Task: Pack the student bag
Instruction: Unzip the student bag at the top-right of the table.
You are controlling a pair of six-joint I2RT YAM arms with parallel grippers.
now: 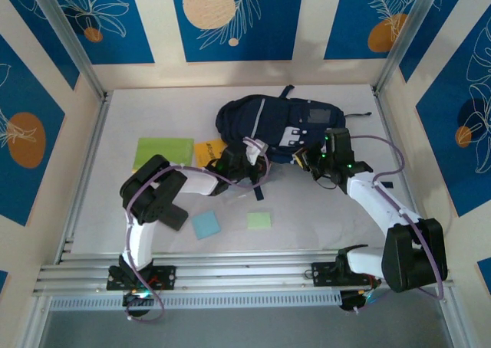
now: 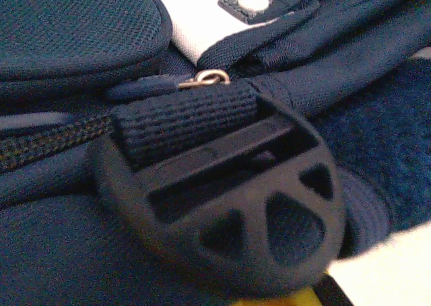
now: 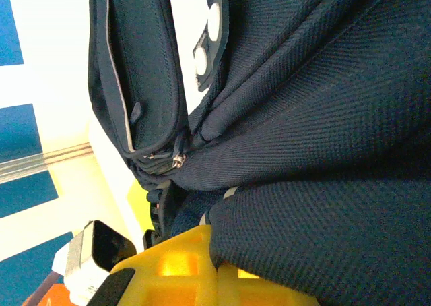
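Top external, left claw, right claw both closed at student bag, green sheet beside

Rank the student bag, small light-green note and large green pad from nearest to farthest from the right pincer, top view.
1. student bag, right at the right pincer, along the bag's near edge.
2. small light-green note, toward the near edge, to the pincer's left.
3. large green pad, far left side.

On the white table, a green pad lies left of centre with a yellow-orange sheet just right of it, a pale blue square and a light green square lower down, and blue leaf-patterned panels along the top.
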